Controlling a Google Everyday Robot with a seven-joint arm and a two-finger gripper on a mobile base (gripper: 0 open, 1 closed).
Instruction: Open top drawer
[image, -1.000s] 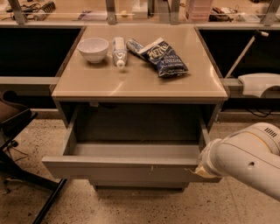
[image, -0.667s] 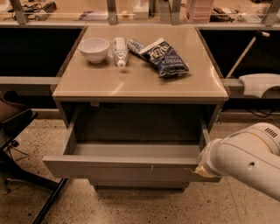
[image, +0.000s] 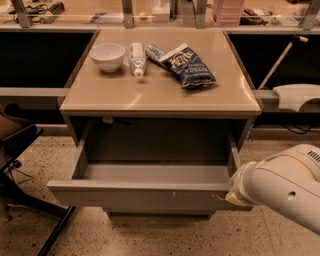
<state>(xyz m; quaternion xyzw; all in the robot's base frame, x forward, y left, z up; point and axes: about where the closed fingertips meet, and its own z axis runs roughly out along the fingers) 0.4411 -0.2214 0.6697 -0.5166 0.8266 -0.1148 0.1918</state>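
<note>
The top drawer (image: 140, 195) is a wide, shallow grey drawer pulled far out of the cabinet under the beige counter; its inside looks empty. Its flat front has small white scratches right of centre. My white arm (image: 280, 187) comes in from the lower right. The gripper is at the drawer's right front corner, hidden behind the arm's wrist.
On the counter (image: 160, 92) stand a white bowl (image: 107, 56), a lying white bottle (image: 136, 57) and a blue snack bag (image: 187, 67). A black chair (image: 20, 150) is at the left on the speckled floor. A white object (image: 297, 95) lies at the right.
</note>
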